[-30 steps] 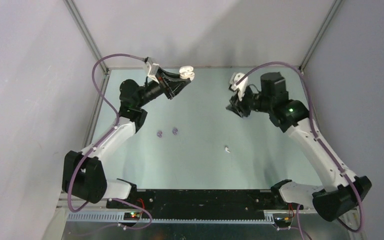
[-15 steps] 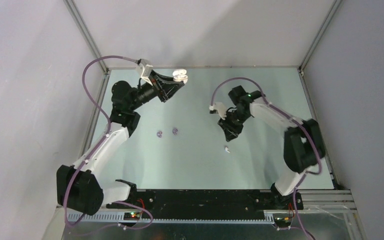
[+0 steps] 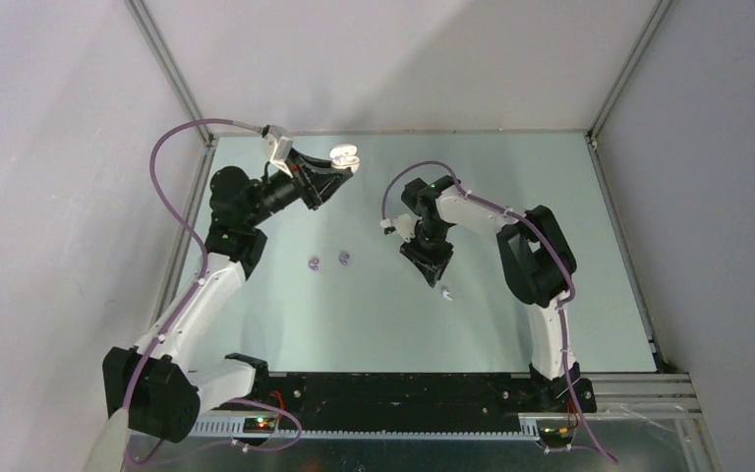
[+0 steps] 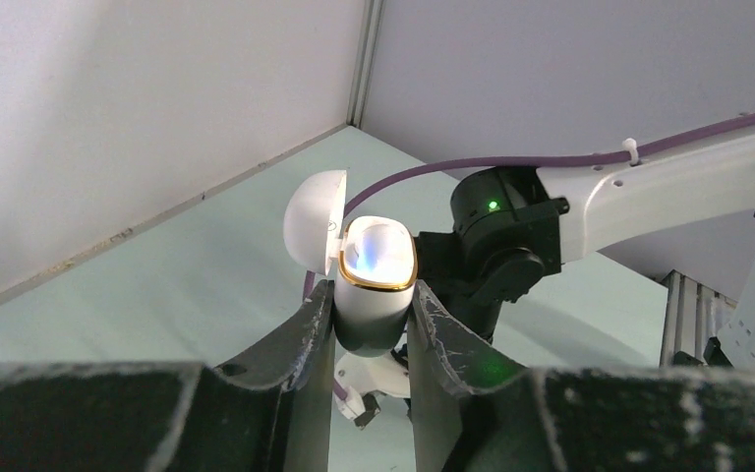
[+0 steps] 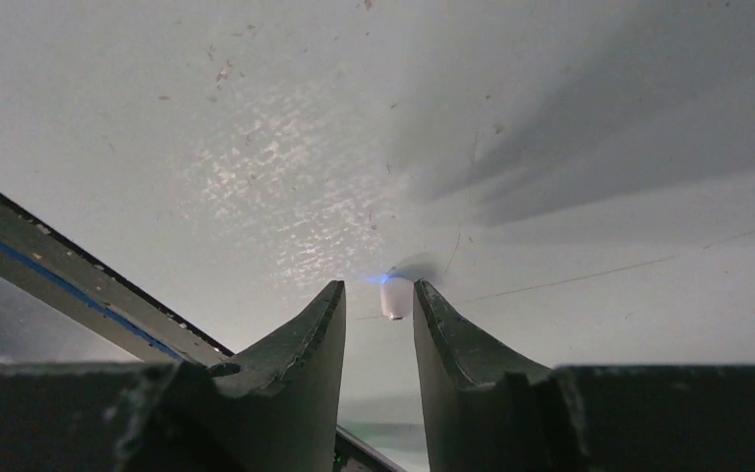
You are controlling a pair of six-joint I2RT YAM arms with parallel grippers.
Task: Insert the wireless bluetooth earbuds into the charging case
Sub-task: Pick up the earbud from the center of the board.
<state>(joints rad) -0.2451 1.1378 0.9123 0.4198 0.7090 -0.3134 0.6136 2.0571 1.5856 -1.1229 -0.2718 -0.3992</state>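
The left gripper was raised over the far left part of the pale green worktop, its fingers clamped on the lower body of the white charging case. In the left wrist view the case stood upright between the two dark fingers. Its rounded lid was hinged open to the left, and a gold rim ringed a mouth that glowed bluish white. What lay inside the mouth could not be made out. Beyond the case, in the same view, part of the right arm showed with a green light on it.

The right gripper was down low near the middle of the worktop, pointing at a white earbud that lay on the surface. In the right wrist view its fingers stood apart with a clear gap between them. The small white earbud sat just past the tips, close against the finger on the right of that view and apart from the other. Whether it touched that finger could not be told. A faint blue glint showed at the earbud's top edge.

Two purple earbuds lay side by side on the worktop. They were left of the right gripper and nearer the arm bases than the held case, and well apart from both grippers.
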